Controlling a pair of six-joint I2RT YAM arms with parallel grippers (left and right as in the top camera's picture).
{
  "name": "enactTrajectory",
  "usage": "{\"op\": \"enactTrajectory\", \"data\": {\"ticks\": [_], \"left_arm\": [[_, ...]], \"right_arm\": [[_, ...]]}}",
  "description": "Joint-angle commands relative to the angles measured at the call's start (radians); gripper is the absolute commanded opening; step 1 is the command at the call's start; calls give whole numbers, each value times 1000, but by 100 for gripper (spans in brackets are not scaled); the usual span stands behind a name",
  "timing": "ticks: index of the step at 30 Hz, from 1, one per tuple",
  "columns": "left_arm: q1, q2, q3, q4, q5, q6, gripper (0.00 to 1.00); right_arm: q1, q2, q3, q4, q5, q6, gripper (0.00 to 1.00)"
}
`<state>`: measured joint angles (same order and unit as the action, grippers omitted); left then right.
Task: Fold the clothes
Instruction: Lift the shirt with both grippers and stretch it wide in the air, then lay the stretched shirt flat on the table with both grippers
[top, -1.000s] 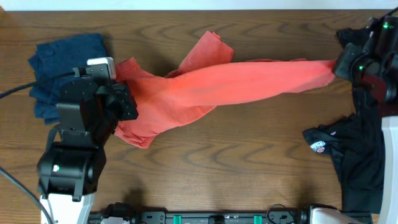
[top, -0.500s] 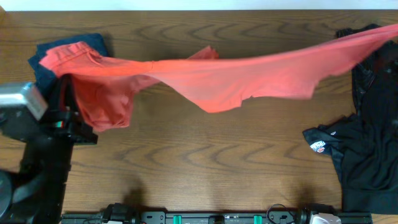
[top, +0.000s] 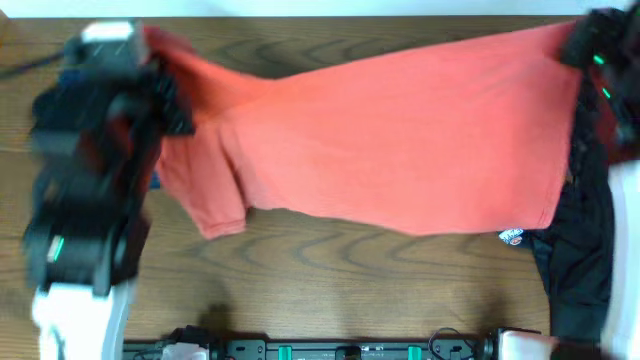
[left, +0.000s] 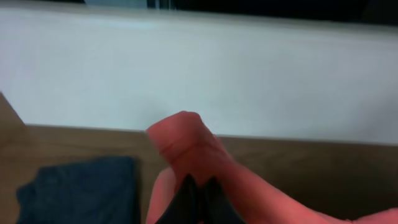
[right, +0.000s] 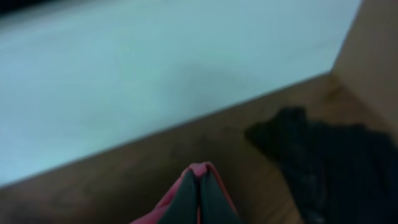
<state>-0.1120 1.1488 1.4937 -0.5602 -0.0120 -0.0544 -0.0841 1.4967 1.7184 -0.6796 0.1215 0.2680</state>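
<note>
The coral-red shirt (top: 400, 130) hangs stretched wide across the table between both grippers. My left gripper (top: 150, 60) is shut on its left end at the far left; the pinched fabric shows in the left wrist view (left: 193, 149), with the fingertips (left: 199, 183) closed. My right gripper (top: 585, 40) is shut on the right end at the far right; in the right wrist view the fingertips (right: 199, 177) pinch a red fold (right: 200, 168). A navy-blue garment (left: 81, 190) lies below the left gripper. A black garment (top: 580, 260) with a small printed logo (top: 512, 237) lies at the right.
The wooden table (top: 350, 290) shows in front of the shirt. A black fixture (top: 340, 350) runs along the front edge. A white wall (left: 199, 74) stands beyond the table's far edge. More black fabric (right: 323, 162) lies right of the right gripper.
Both grippers have lifted and moved to the table's far edge with the shirt. The shirt has spread from a narrow twisted band into a broad sheet. The left gripper and arm now mostly hide the navy garment in the overhead view.
</note>
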Motion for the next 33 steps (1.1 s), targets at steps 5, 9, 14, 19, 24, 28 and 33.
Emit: {"op": "enactTrajectory", "data": {"ticks": [5,9,14,19,24,28,33], "left_arm": [[14,319,12,286,-26,62,6],[36,415,22,597,-27,61,6],[63,417,56,863,-87,62,6],[105,403,164,850,-77,90,6],[129,391,264,670,-31,126,6],[127,355,273,376,60,114,6],[127,347,271,-163,151,83,6]], "right_arm": [[-5,229,1,269,-75,40,1],[-9,264,2,469,-82,102,1],[-13,253,96,547,-65,85,1],[-35,252,249,450,-43,59,1],[-49,243,307,269,102,14,1],[-49,245,293,79,192,15,1],[-55,245,242,-167,225,15,1]]}}
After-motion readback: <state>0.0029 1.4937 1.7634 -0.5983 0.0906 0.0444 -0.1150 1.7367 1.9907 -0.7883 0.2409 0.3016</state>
